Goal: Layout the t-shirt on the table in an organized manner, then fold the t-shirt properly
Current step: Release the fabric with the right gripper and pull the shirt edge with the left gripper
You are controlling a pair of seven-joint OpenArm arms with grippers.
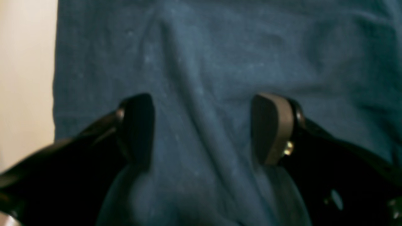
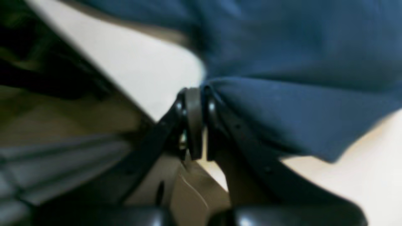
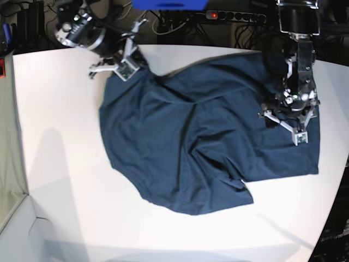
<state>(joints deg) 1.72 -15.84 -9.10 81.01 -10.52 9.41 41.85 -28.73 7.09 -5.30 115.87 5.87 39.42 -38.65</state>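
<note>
Along the near edge of the table (image 3: 71, 218) you have bare white surface; just beyond it lies the rounded lower edge of the t-shirt (image 3: 185, 147), spread across the middle of the tabletop with creases running through its centre and a small turned-up corner at its near right. On your left arm's side, at the right of the base view, the left gripper (image 1: 202, 128) hangs over the cloth with its fingers (image 1: 273, 128) spread well apart, nothing between them, navy fabric beneath. At the far left corner of the garment, your right gripper (image 2: 198, 122) has its fingers pressed together on a bunched edge of the t-shirt, which fans out from the pinch over the table; the wrist view is blurred.
</note>
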